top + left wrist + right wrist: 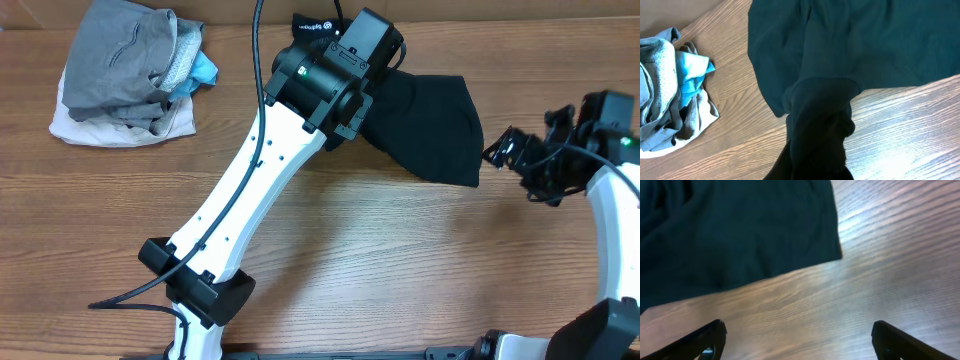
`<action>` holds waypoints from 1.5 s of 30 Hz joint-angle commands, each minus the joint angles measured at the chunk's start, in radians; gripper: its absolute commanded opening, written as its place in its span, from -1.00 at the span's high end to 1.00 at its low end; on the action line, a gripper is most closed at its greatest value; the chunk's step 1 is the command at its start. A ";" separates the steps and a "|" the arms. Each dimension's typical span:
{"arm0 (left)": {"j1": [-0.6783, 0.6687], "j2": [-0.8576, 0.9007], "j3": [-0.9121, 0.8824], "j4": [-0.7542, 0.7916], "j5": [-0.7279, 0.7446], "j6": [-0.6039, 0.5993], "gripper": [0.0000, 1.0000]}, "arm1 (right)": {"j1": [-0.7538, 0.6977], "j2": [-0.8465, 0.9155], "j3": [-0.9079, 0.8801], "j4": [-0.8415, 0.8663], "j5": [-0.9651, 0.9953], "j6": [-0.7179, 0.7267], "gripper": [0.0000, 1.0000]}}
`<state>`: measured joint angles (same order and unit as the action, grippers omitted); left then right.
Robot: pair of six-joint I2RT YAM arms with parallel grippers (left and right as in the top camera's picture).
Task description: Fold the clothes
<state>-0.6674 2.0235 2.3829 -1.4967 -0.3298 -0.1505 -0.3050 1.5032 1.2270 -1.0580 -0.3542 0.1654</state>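
Note:
The black garment (430,125) lies at the back of the wooden table, with white printing on its collar band (312,22). My left gripper (345,75) is over its left part. In the left wrist view a bunched fold of the black garment (865,40) rises into my jaws (817,150) and hides them, so they look shut on it. My right gripper (495,152) is just right of the garment's right edge. In the right wrist view it (797,340) is open and empty above bare wood, with the garment's corner (740,230) ahead.
A pile of grey, white and light-blue garments (125,70) sits at the back left and also shows in the left wrist view (670,95). A black cable hangs over the left arm. Bare wood table (400,260) fills the front.

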 commanded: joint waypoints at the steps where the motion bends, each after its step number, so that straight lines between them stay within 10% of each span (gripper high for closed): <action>1: 0.000 0.003 0.006 0.001 -0.010 0.016 0.92 | 0.003 -0.003 -0.104 0.108 -0.003 0.021 -0.88; 21: 0.002 0.003 0.006 0.001 -0.011 0.016 0.92 | 0.272 0.280 -0.222 0.438 0.406 0.185 -0.70; 31: 0.002 0.003 0.006 0.002 -0.018 0.016 0.92 | 0.272 0.307 -0.223 0.520 0.412 0.208 -0.17; 38: 0.002 0.003 0.006 0.002 -0.021 0.016 0.92 | 0.272 0.307 -0.222 0.511 0.371 0.241 0.92; 45: 0.002 -0.046 0.029 0.023 -0.158 -0.010 0.92 | 0.204 0.200 -0.059 0.255 0.364 0.256 0.92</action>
<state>-0.6674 2.0235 2.3825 -1.4906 -0.3889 -0.1513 -0.0540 1.7992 1.0618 -0.7288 0.0097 0.4088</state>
